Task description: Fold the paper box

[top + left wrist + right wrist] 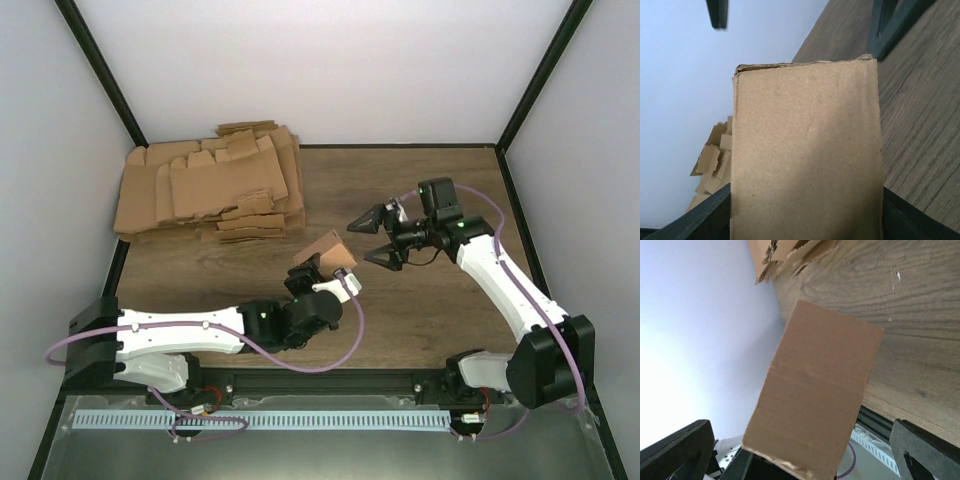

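Nearby, pile of cardboard blanks (210,185) behind the paper box (328,252).

The dark wood-grain worktop (430,320) bears an untidy pile of flat brown cardboard blanks (210,185), lying just right of the black corner post (102,75).

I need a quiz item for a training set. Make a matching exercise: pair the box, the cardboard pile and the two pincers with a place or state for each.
Column one:
1. box
2. pile
3. left pincer
4. right pincer

Column two:
A. open, holding nothing
B. shut on cardboard
C. lying at the far left of the table
D. held near the middle of the scene

Pairs: 1-D; 2-C; 3-B; 4-A
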Available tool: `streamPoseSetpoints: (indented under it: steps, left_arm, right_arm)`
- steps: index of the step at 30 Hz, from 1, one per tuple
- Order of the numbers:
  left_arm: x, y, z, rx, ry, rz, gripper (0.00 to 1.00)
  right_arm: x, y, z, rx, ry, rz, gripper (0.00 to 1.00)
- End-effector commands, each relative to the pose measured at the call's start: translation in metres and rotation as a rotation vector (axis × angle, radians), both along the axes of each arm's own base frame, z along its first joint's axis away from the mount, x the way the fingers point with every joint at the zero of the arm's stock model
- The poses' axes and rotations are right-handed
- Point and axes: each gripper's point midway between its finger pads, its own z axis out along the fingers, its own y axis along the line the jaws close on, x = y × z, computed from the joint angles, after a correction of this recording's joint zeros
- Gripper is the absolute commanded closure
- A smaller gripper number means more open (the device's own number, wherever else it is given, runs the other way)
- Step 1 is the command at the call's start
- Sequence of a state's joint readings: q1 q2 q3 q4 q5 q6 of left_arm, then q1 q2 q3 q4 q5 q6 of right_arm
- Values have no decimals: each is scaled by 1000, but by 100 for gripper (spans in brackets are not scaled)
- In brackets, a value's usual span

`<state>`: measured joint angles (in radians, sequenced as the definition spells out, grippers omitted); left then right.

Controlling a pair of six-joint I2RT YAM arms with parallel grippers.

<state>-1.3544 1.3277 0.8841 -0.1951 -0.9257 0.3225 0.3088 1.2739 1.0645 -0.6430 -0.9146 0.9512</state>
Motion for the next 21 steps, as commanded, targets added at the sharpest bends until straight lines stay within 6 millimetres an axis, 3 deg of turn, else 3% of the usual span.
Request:
streamPoseSetpoints:
  steps: [1,5,10,21]
  left_arm:
    - [-5,-11,11,-30,-41,-13,33]
    - [-9,-16,11,-24,-57,-26,33]
    - [-12,-21,9,-11,-70,-30,33]
    - [-13,-25,6,26,-96,-25,29]
  right_arm:
    - [-12,13,8,95,23,59,0]
    - [-15,19,9,75,26,66,0]
    - [-17,19,-5,56,59,66,0]
    - [-24,19,-19,66,90,68,19]
